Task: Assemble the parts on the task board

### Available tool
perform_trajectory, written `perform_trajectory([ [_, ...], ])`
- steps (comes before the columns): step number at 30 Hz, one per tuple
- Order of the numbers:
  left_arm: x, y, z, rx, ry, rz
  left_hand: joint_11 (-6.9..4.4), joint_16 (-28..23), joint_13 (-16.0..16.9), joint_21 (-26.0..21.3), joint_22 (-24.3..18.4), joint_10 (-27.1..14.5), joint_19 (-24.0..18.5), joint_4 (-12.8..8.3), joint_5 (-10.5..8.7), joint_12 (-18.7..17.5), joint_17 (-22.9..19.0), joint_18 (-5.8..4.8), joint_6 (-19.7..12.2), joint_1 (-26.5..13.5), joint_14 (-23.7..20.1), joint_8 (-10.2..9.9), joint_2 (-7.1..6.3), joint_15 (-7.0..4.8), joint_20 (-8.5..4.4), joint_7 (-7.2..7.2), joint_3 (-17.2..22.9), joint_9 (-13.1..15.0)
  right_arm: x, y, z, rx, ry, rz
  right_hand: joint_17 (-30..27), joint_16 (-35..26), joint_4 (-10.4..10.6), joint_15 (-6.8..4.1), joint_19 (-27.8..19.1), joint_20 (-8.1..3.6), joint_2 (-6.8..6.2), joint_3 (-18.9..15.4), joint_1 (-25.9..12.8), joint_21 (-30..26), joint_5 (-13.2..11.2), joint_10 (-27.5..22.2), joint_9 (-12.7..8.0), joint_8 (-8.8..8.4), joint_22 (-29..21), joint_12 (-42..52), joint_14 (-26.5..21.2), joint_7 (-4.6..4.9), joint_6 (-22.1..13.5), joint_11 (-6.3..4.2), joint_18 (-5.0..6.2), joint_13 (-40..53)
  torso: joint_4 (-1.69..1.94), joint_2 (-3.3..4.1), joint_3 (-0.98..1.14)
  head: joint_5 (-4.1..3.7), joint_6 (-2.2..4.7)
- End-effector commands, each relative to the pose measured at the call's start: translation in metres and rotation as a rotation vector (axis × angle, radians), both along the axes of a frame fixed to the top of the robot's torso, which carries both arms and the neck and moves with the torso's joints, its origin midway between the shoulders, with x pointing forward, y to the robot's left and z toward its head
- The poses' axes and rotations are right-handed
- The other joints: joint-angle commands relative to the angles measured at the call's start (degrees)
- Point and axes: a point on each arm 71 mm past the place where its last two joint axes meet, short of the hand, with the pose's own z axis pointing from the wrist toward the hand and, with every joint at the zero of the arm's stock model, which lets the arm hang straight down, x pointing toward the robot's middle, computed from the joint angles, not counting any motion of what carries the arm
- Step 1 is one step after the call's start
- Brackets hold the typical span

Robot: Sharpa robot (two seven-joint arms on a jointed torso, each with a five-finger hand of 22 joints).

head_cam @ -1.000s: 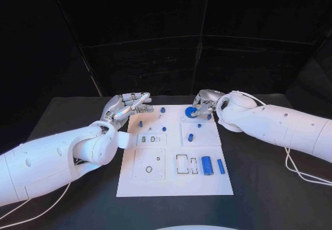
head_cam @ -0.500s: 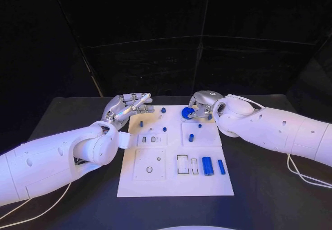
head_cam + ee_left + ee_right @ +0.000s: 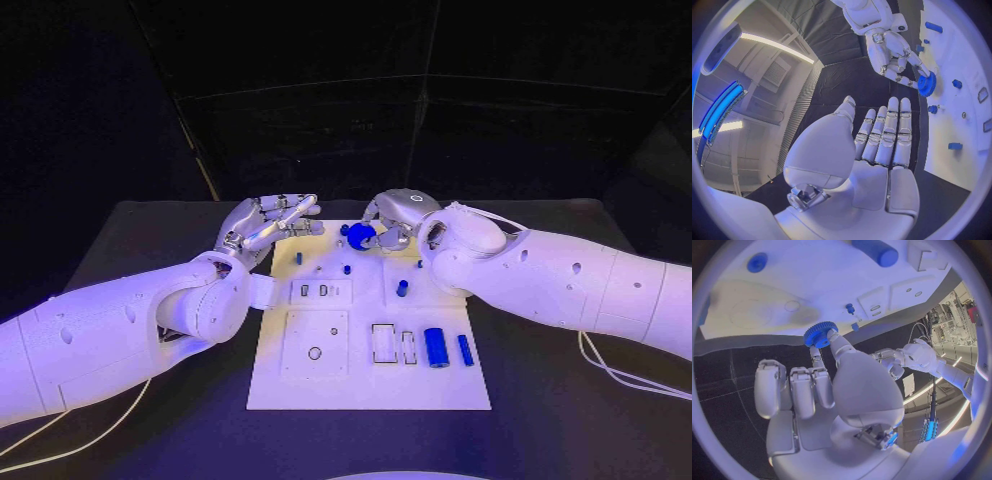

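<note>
R hand pinches a blue gear betw thumb and a fingertip, other fingers curled alongside; gear is held above the far edge of the white task board, near its middle. L hand sits at the board's far-left corner, fingers straight and side by side, thumb apart, nothing in it. On the board: blue cylinder and thinner blue pin lying near the right edge, small blue pegs standing twd the far half. Board lies mid black table.
</note>
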Motion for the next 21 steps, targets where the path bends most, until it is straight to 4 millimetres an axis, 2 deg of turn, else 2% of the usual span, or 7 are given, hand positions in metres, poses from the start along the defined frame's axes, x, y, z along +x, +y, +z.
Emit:
perform_trajectory([
  [1,0.000,-0.002,0.002,-0.004,-0.009,-0.013,0.11,-0.2,-0.1,-0.2,-0.1,0.3,0.4,-0.3,0.16,-0.3,0.1,0.70,0.5,0.2,0.3,-0.3,0.37,0.15,0.05,1.03,0.0,-0.1,0.003,0.007,0.003,0.008,-0.038,-0.016,14.1,0.2,0.1,-0.45,0.5,-0.05,-0.01,0.4,0.1,0.3,0.0,3.3,0.1,-0.03,2.4,0.3,5.8,-0.43,0.7,-0.31,-0.40,11.6,-0.10,0.01,-0.04,0.03,-0.08],
  [5,0.001,-0.003,0.001,-0.004,-0.008,-0.015,0.12,-0.3,-0.1,-0.2,-0.1,0.3,0.3,-0.4,0.16,-0.4,0.1,0.70,0.4,0.2,0.2,-0.4,0.39,0.16,0.06,1.04,0.0,-0.1,0.005,0.019,0.002,0.003,-0.035,-0.007,14.1,0.2,0.1,-0.45,0.6,-0.06,0.05,0.5,0.0,0.4,0.0,3.3,0.0,-0.14,2.6,0.3,5.8,-0.41,0.6,-0.28,-0.43,11.6,0.06,0.09,0.01,0.07,-0.05],
  [8,0.001,-0.003,0.001,-0.003,-0.007,-0.014,0.12,-0.3,-0.1,-0.2,-0.1,0.3,0.3,-0.4,0.16,-0.4,0.1,0.70,0.4,0.2,0.2,-0.4,0.39,0.16,0.06,1.04,0.0,-0.1,0.006,0.026,0.000,-0.005,-0.032,-0.001,14.0,0.2,0.1,-0.44,0.6,-0.06,0.14,0.7,0.0,0.4,0.0,3.2,0.0,-0.28,2.5,0.2,5.8,-0.37,0.6,-0.27,-0.42,11.5,-0.11,0.05,0.07,0.31,-0.13],
  [12,0.001,-0.002,0.001,-0.001,-0.007,-0.011,0.12,-0.3,-0.1,-0.2,-0.1,0.3,0.3,-0.4,0.16,-0.4,0.1,0.70,0.4,0.2,0.2,-0.4,0.39,0.16,0.06,1.04,0.0,-0.1,0.007,0.033,-0.002,-0.015,-0.025,0.006,14.0,0.2,0.1,-0.43,0.6,-0.06,0.18,0.7,-0.1,0.4,0.0,3.2,-0.1,-0.36,2.5,0.2,5.8,-0.35,0.5,-0.25,-0.42,11.5,-0.04,0.04,0.04,0.32,-0.19],
  [18,0.001,-0.002,0.001,-0.002,-0.008,-0.011,0.13,-0.3,-0.1,-0.2,-0.1,0.3,0.3,-0.4,0.15,-0.4,0.1,0.69,0.4,0.2,0.2,-0.4,0.37,0.17,0.07,1.04,-0.1,-0.1,0.009,0.042,-0.006,-0.029,-0.012,0.010,14.0,0.2,0.1,-0.42,0.6,-0.05,0.18,0.8,-0.1,0.5,0.1,3.2,-0.1,-0.46,2.6,0.1,5.8,-0.33,0.5,-0.24,-0.44,11.4,-0.20,0.02,0.05,0.62,-0.34],
  [21,0.001,-0.002,0.001,-0.002,-0.008,-0.011,0.13,-0.3,-0.1,-0.2,-0.1,0.3,0.3,-0.5,0.15,-0.4,0.1,0.69,0.4,0.2,0.2,-0.4,0.37,0.17,0.07,1.04,-0.1,-0.1,0.009,0.045,-0.007,-0.037,-0.003,0.014,14.1,0.2,0.1,-0.42,0.7,-0.05,0.15,0.9,-0.1,0.5,0.1,3.2,-0.1,-0.53,2.6,0.1,5.8,-0.30,0.4,-0.22,-0.45,11.4,-0.15,0.03,0.06,0.58,-0.44],
])
